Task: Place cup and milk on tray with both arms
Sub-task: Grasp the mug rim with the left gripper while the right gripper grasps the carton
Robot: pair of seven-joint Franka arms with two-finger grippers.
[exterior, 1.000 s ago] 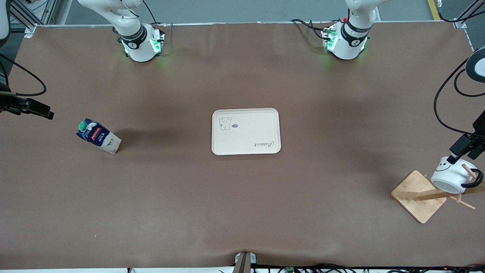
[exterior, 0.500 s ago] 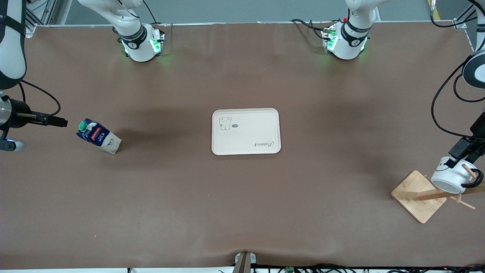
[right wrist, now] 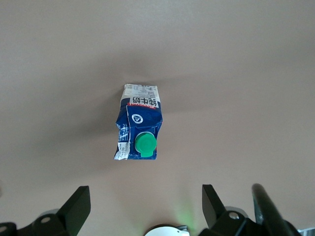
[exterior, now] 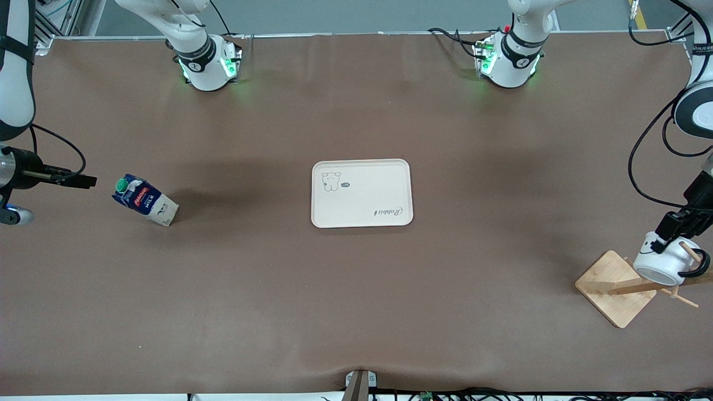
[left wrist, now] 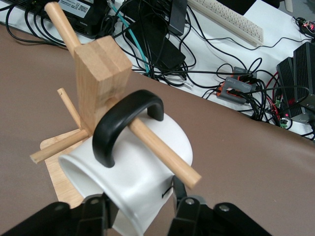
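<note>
The cup (exterior: 665, 260) hangs mouth-down by its black handle (left wrist: 123, 123) on a peg of the wooden rack, at the left arm's end of the table. My left gripper (exterior: 670, 229) is open, its fingers (left wrist: 179, 196) astride the cup's white body (left wrist: 142, 177). The milk (exterior: 146, 200) stands leaning on the table at the right arm's end. My right gripper (exterior: 83, 181) is open and empty high above the table, short of the milk; in the right wrist view the milk (right wrist: 140, 130) lies ahead of that gripper (right wrist: 144, 191). The tray (exterior: 362, 193) lies in the middle, with nothing on it.
The rack's square bamboo base (exterior: 615, 287) sits near the table's corner, its post (left wrist: 101, 73) and pegs (left wrist: 162, 152) carrying the cup. Cables and electronics (left wrist: 236, 83) lie off the table edge past the rack.
My left gripper has come down over the cup, its fingers now astride it. My right gripper has come down a little, still high above the table.
</note>
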